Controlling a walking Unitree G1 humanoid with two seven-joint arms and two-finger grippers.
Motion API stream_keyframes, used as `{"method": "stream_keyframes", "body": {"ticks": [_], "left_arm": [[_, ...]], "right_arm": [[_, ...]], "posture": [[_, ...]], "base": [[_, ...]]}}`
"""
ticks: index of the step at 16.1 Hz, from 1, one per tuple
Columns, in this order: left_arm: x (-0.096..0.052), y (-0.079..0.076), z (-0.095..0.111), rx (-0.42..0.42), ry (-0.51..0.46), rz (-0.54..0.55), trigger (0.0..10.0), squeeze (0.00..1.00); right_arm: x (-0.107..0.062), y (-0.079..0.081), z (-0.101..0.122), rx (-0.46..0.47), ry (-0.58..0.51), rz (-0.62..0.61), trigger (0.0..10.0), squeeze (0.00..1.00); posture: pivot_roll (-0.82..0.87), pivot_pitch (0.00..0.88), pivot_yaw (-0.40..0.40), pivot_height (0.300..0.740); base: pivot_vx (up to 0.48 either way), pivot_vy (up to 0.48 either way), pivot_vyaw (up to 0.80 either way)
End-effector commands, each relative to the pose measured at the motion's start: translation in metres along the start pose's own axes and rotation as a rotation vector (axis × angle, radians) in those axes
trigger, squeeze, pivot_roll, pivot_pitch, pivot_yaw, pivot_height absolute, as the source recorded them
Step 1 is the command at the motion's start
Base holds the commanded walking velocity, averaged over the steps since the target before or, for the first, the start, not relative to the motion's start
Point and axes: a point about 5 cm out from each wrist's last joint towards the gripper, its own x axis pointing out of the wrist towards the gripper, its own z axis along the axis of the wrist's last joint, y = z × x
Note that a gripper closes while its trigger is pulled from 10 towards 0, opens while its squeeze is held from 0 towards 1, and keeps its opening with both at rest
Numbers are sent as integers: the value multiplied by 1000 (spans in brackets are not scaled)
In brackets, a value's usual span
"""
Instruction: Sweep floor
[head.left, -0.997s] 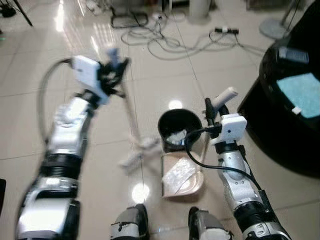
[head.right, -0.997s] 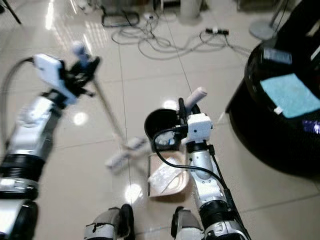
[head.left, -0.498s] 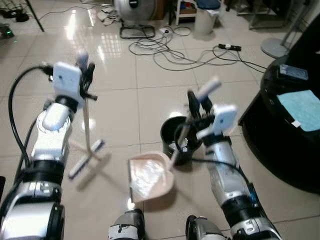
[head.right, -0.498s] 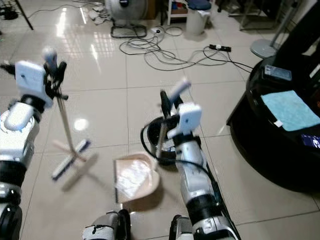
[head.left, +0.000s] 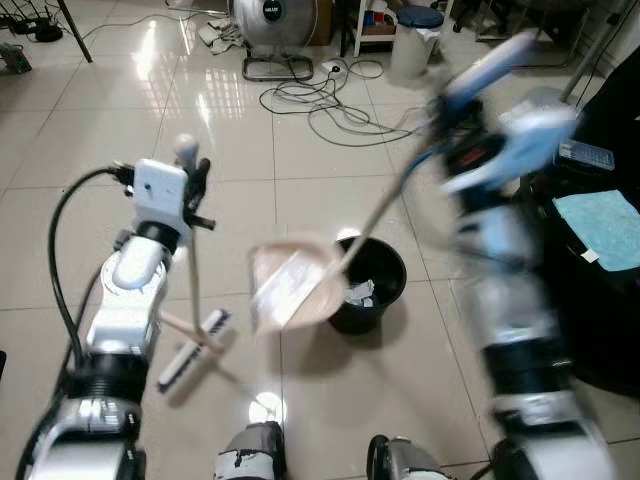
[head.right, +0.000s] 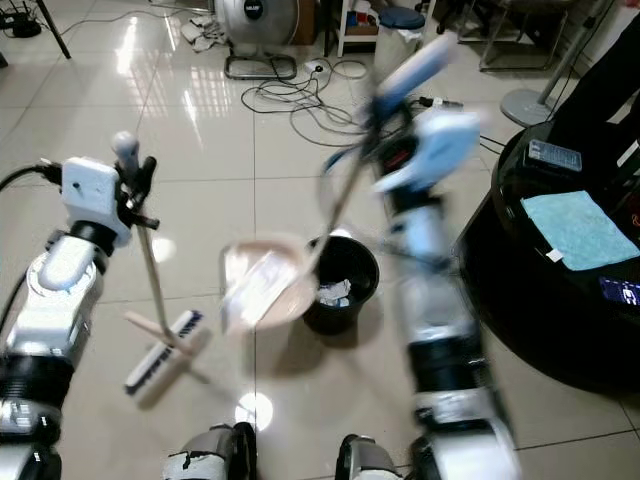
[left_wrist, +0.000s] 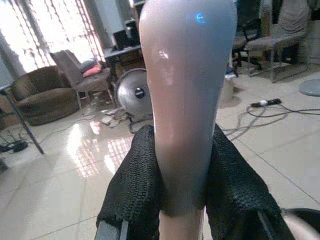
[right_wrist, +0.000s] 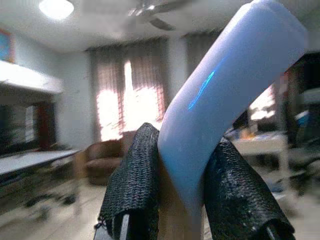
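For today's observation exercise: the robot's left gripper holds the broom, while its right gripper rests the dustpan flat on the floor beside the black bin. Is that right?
Not quite. The dustpan is not on the floor: the right gripper holds it raised and tilted beside the black bin, as the left eye view shows. The left gripper does hold the broom.

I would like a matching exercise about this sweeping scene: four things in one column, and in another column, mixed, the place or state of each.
Things:
1. broom
2. dustpan
3. bin
4. blue cloth

Places or states:
a. lies on the dark furniture at the robot's right
b. held in the air by the right hand, tilted beside the bin
c. stands on the floor with white scraps inside
d. head on the floor, handle gripped by the left hand

Pairs: 1-d, 2-b, 3-c, 4-a
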Motion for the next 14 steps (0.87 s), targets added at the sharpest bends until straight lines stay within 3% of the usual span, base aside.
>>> {"method": "stream_keyframes", "body": {"ticks": [1, 4, 7, 11, 14], "left_arm": [[1, -4, 9, 15, -35, -14, 10000, 0], [-5, -29, 15, -22, -58, -73, 10000, 0], [-7, -41, 20, -35, -83, -115, 10000, 0], [-10, -51, 25, -44, -83, -130, 10000, 0], [-11, -55, 26, -50, -81, -145, 10000, 0]], "right_arm": [[9, -3, 22, 8, -85, -19, 10000, 0], [16, -37, 69, -84, -121, -100, 10000, 0], [5, -50, 78, -133, -78, -139, 10000, 0], [-19, -60, 78, -144, 24, -209, 10000, 0], [-28, -61, 79, -136, 44, -235, 10000, 0]], "posture": [[-38, 61, 14, 740], [-70, 44, 24, 740], [-76, 34, 27, 740], [-80, 26, 37, 740], [-78, 23, 41, 740]], "base": [[0, 0, 0], [0, 0, 0], [0, 0, 0], [308, 0, 0], [378, 0, 0]]}}
